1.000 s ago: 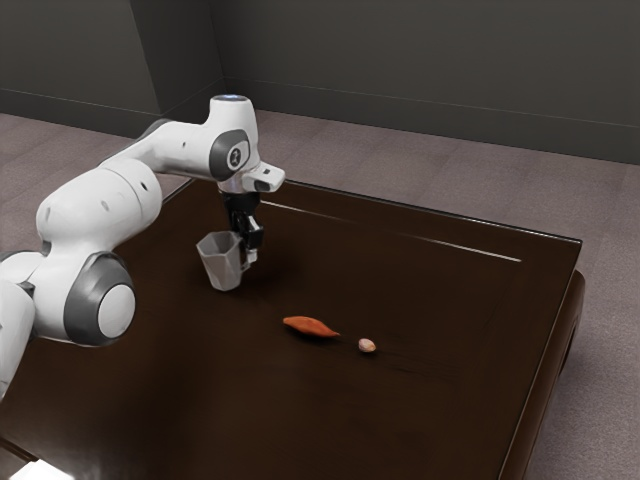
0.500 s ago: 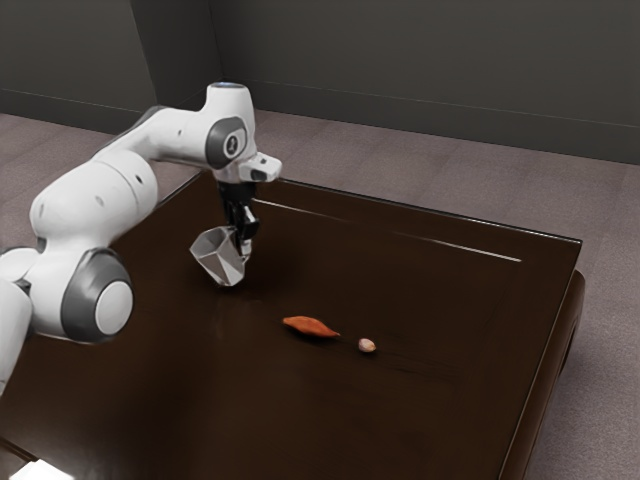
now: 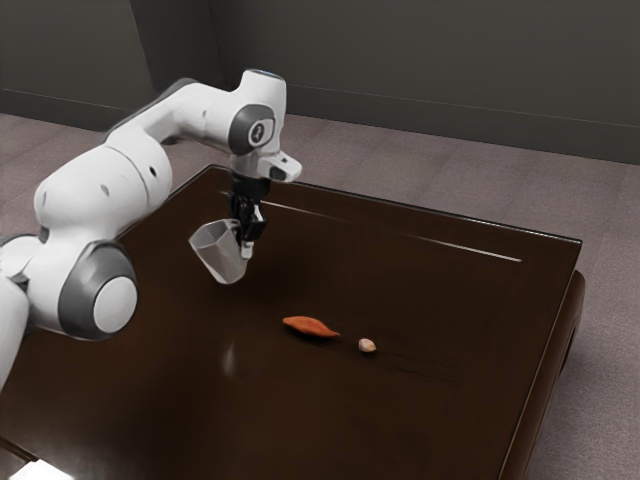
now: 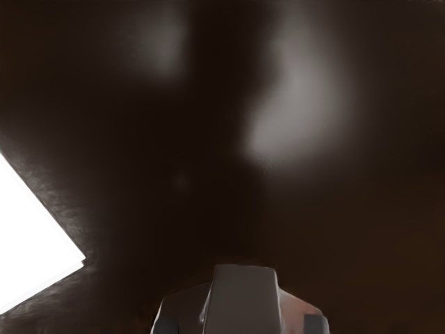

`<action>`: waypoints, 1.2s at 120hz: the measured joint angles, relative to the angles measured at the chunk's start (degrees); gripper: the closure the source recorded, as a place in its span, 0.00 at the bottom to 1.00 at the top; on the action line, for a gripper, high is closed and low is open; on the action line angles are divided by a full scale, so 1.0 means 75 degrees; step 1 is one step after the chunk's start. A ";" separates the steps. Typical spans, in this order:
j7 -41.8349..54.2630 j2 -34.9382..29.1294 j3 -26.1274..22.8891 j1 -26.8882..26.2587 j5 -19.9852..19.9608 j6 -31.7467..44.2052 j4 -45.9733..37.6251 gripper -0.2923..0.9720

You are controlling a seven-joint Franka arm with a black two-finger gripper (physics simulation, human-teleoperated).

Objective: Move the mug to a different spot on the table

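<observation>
A grey mug hangs tilted above the dark table in the exterior view, its mouth turned toward the view's left. My gripper is shut on the mug's handle side, at the mug's right. The mug is lifted off the tabletop. In the wrist view a grey part of the mug shows blurred just under my hand, with the dark tabletop beyond it.
An orange, leaf-shaped object and a small tan nut-like object lie near the table's middle, to the right of the mug. The table's raised edge runs along the exterior view's right. A bright white patch shows past the table's edge.
My hand has shifted slightly toward the exterior view's right and upward, carrying the mug. The mug went from upright to tilted and has left the tabletop.
</observation>
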 joint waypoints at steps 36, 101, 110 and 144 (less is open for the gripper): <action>-0.0333 -0.1081 0.0008 -0.0839 0.0751 -0.0595 -0.1685 0.74; -0.0759 -0.0292 -0.0001 -0.1382 0.0969 -0.0623 -0.1420 0.74; -0.0797 -0.0144 -0.0002 -0.1382 0.0958 -0.0554 -0.1399 0.74; -0.0907 0.0201 -0.0012 -0.1383 0.0924 -0.0355 -0.1390 0.74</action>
